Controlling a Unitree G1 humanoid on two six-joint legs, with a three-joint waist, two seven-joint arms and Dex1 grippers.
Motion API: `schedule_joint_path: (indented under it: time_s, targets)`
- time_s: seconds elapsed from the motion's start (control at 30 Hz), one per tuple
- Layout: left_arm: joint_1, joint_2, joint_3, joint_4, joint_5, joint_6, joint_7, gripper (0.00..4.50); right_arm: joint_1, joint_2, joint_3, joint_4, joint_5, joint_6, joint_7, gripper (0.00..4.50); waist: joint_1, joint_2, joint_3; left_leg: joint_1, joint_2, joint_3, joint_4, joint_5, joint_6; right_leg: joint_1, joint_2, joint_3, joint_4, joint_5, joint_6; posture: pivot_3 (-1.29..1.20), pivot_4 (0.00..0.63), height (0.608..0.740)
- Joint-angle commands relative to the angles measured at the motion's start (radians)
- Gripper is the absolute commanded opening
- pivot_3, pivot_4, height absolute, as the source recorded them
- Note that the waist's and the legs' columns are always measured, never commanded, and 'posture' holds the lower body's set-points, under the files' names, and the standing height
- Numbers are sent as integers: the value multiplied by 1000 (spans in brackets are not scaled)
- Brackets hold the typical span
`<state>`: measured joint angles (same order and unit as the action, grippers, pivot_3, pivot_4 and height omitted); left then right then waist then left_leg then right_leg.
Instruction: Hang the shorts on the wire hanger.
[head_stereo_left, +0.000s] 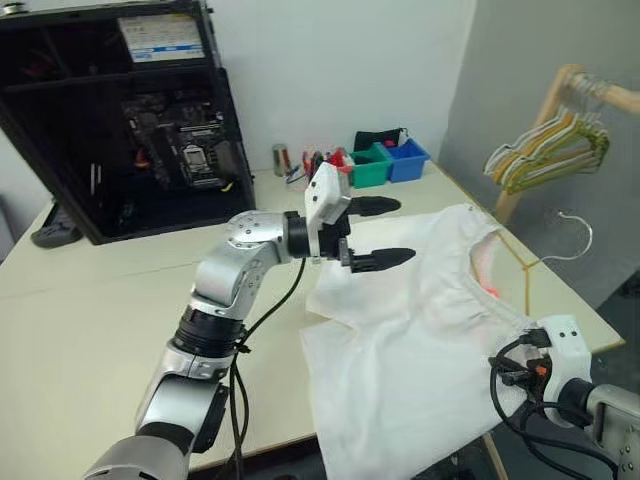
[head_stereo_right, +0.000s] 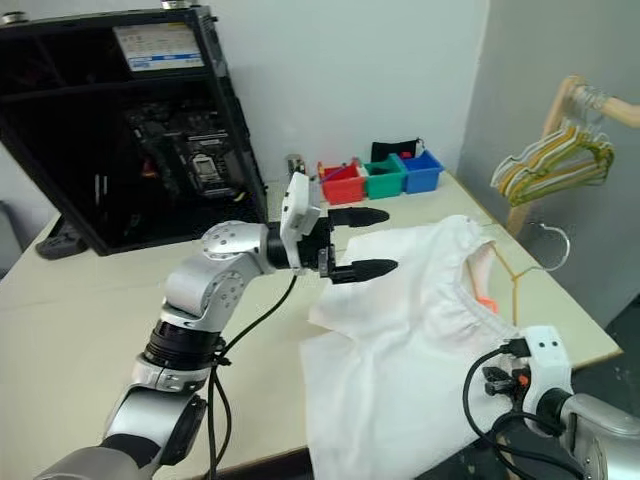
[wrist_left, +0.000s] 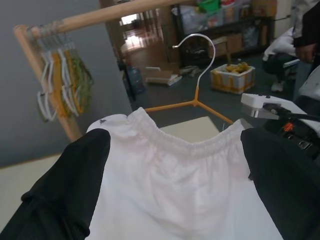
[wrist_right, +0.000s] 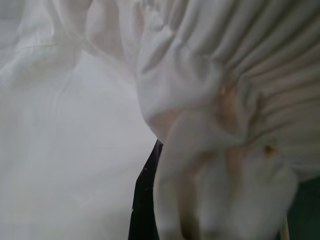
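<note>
- Bunched white fabric of the shorts (head_stereo_left: 420, 330) is crowding the right wrist view, with the right gripper (wrist_right: 150, 200) apparently pinched shut on a fold near the waistband, though its fingers are mostly buried in cloth.
- Lying spread over the table's (head_stereo_left: 100, 300) near right corner, the shorts are draping partly past the edge.
- Reaching level over them, the left gripper (head_stereo_left: 375, 232) is holding its fingers wide apart, gripping nothing.
- Just beyond the waistband, the wire hanger (wrist_left: 195, 97) is sticking out, its hook clear and its arms seemingly running under the fabric.
- Threading is looking begun at best; seating and hanging the shorts are remaining.
</note>
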<state>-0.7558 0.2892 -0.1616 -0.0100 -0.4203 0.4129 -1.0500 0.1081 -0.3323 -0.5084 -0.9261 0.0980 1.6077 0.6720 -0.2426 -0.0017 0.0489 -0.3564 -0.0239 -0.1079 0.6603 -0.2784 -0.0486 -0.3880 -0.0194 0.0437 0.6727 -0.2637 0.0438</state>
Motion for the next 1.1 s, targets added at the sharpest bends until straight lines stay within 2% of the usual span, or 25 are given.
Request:
schedule_joint_path:
  time_s: [0.03, 0.17, 0.27, 0.53, 0.73, 1.1]
  targets:
    - [-31, -51, -12, 44, 19, -56, 29, 4466, -105, 5, -115, 12, -58, 7, -138, 0, -23, 3, -2, 0, 0, 0, 0, 0, 0, 0, 0, 0, 0, -1, 0, -419, 0, 740]
    - [-66, -106, -12, 101, 34, -90, 59, 4466, -295, 11, -189, 92, -111, 7, -263, 0, -64, 3, -2, -1, -1, 0, 0, 0, 1, 0, -1, -1, 0, -3, 2, -436, 0, 740]
    - [-78, -125, -22, 121, 42, -110, 56, 4466, -382, -9, -198, 137, -125, 7, -316, 0, -91, 4, -2, -2, -1, 1, 0, -2, 4, 0, -2, -1, 0, -4, 2, -447, 0, 740]
    - [-93, -150, -26, 135, 46, -127, 51, 4466, -438, -52, -166, 202, -112, 7, -381, 0, -138, 5, -3, -4, 0, 2, 0, -4, 6, 1, -3, 1, 2, -8, 3, -443, 0, 740]
    - [-98, -162, -27, 138, 52, -130, 59, 4466, -521, -178, -192, 362, -131, 7, -424, 0, -145, 5, -3, -3, -1, 2, 0, -6, 11, 1, -6, 1, 2, -9, 5, -427, 0, 740]
    - [-100, -178, -32, 139, 69, -132, 64, 4466, -676, -223, -280, 608, -139, 7, -488, 0, -144, 5, -3, -4, -1, 4, 0, -6, 11, 2, -5, 2, 1, -9, 5, -414, 0, 740]
